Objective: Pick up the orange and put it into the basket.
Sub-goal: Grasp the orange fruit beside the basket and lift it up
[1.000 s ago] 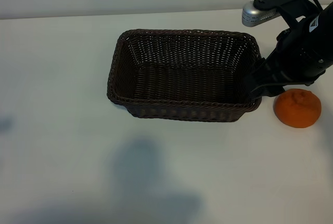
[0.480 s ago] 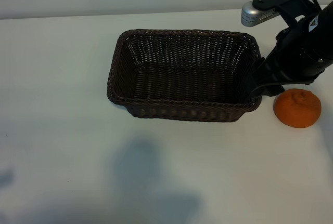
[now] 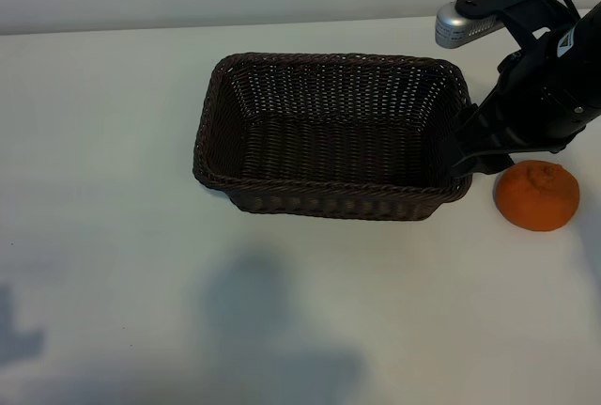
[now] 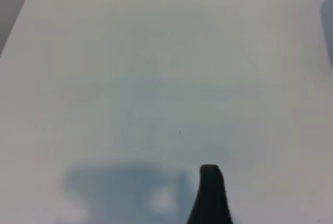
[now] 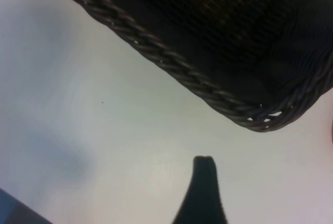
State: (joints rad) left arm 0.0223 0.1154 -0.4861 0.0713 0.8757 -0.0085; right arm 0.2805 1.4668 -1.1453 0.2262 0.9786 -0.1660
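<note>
The orange lies on the white table just right of the dark brown wicker basket, apart from it. My right gripper hangs low at the basket's right end, above and to the left of the orange, not touching it. In the right wrist view one dark finger stands over bare table beside the basket's braided rim, with nothing against it, so the gripper is open. The left arm is outside the exterior view. In its wrist view one finger hovers over bare table, open and empty.
The white table stretches wide to the left and front of the basket. The right arm's silver wrist camera sits above the basket's far right corner. Soft shadows lie on the table at the front.
A shadow at the table's left edge has slid toward the front. The right arm, basket and orange have stayed where they were.
</note>
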